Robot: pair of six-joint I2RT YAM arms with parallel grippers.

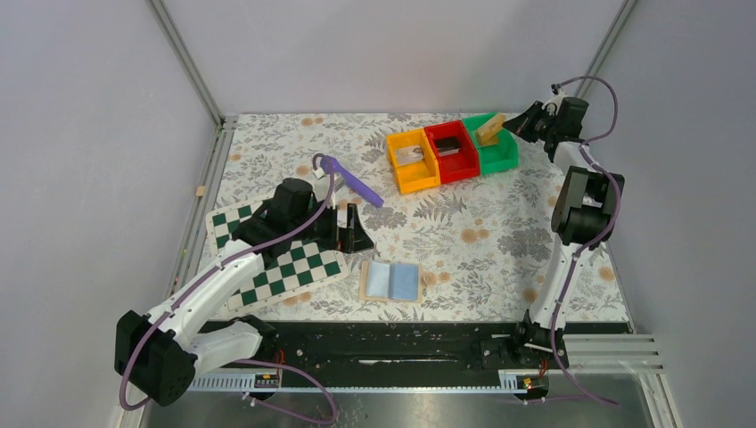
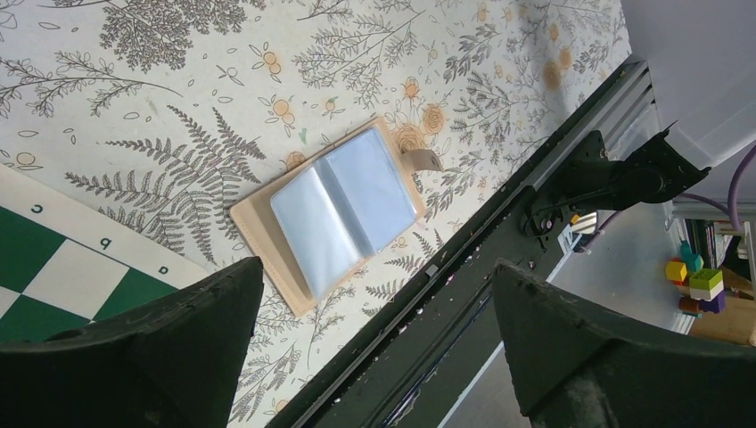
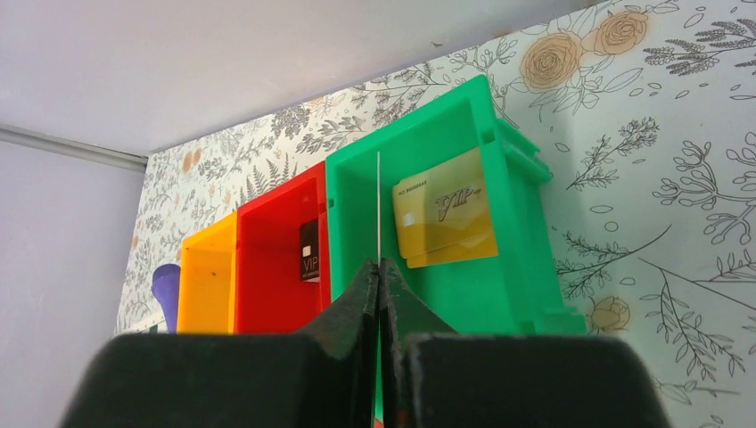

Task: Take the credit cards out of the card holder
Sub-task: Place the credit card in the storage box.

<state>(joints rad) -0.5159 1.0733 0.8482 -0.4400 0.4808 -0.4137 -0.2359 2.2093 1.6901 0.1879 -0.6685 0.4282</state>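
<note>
"Home, shop, workshop?"

"A robotics lab, and a closed test cell at that. The left arm and the right arm are bolted to a black rail at the near edge of the worktop, with purple cables looped along them."

"The flowery covering looks homely, though."

"Only a printed sheet. Plain grey panels in aluminium framing wall it in, and the things lie there like props: a chessboard mat, a card holder, three coloured bins. Toy blocks sit beyond the edge."
</note>
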